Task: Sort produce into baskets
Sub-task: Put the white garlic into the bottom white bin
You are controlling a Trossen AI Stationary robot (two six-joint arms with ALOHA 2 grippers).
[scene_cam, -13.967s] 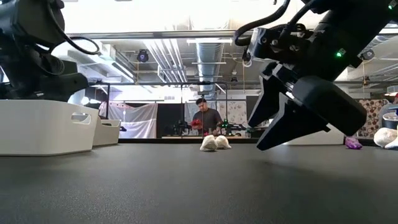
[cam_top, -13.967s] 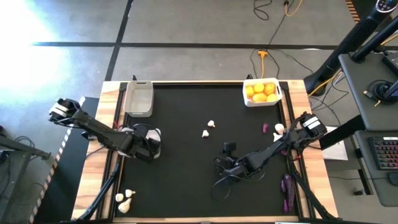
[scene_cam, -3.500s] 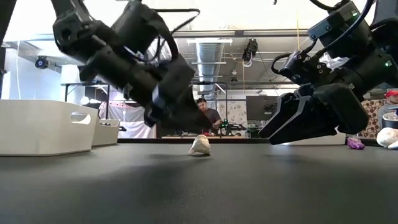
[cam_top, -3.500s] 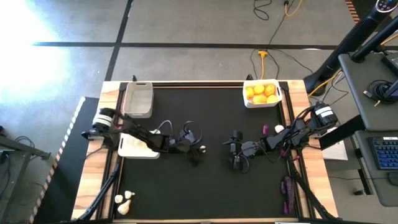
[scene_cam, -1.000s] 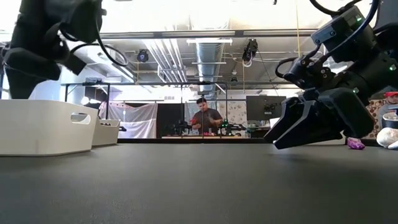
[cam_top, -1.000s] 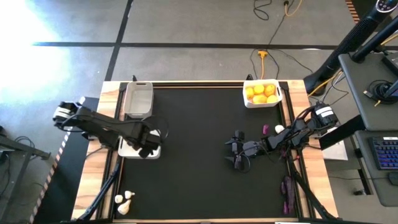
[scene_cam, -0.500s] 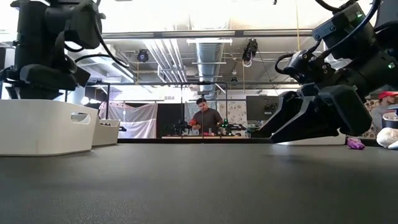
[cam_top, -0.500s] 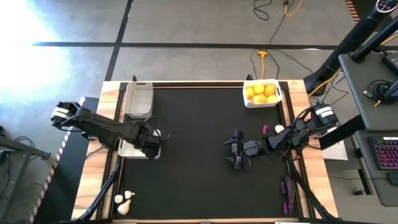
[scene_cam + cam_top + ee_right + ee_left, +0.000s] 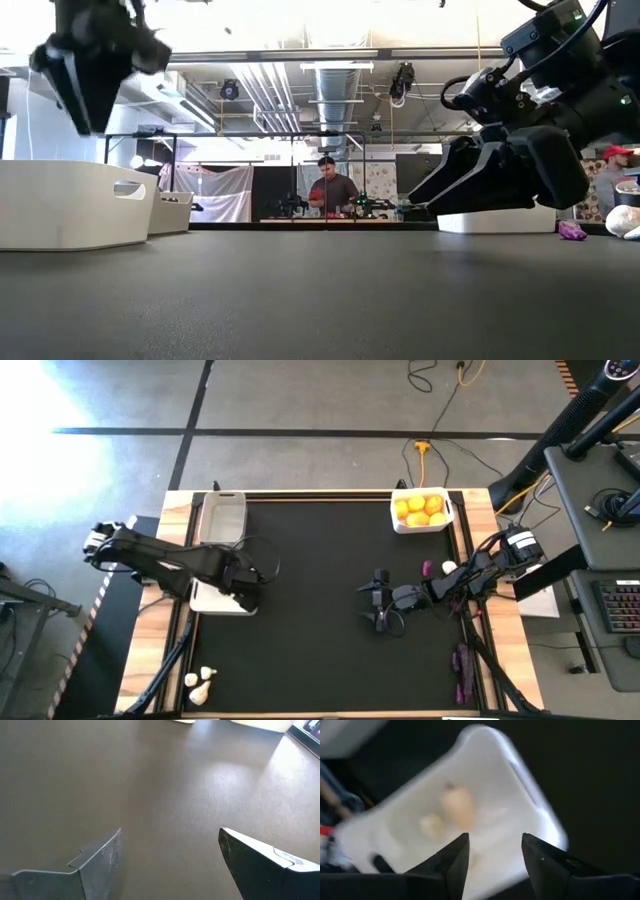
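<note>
My left gripper (image 9: 250,582) hangs open and empty above the near white basket (image 9: 205,598) at the table's left. The left wrist view shows its fingers (image 9: 455,860) pointing down over that basket (image 9: 530,785), with two whitish garlic bulbs (image 9: 456,805) lying on the basket's floor. My right gripper (image 9: 375,605) is open and empty, low over the bare black mat right of centre; it also shows in the right wrist view (image 9: 170,840). The far white basket (image 9: 420,508) holds several yellow and orange citrus fruits. The grey translucent basket (image 9: 222,518) stands at the far left.
Garlic bulbs (image 9: 200,682) lie on the mat's near-left corner. Purple eggplant pieces (image 9: 462,665) lie along the right wooden edge. A purple piece (image 9: 427,567) and a garlic bulb (image 9: 449,567) lie on the mat near the right arm. A person stands in the room beyond (image 9: 327,190).
My left gripper has dipped down at the near white basket and then risen well above it, fingers pointing down. The middle of the mat holds no bulb any more.
</note>
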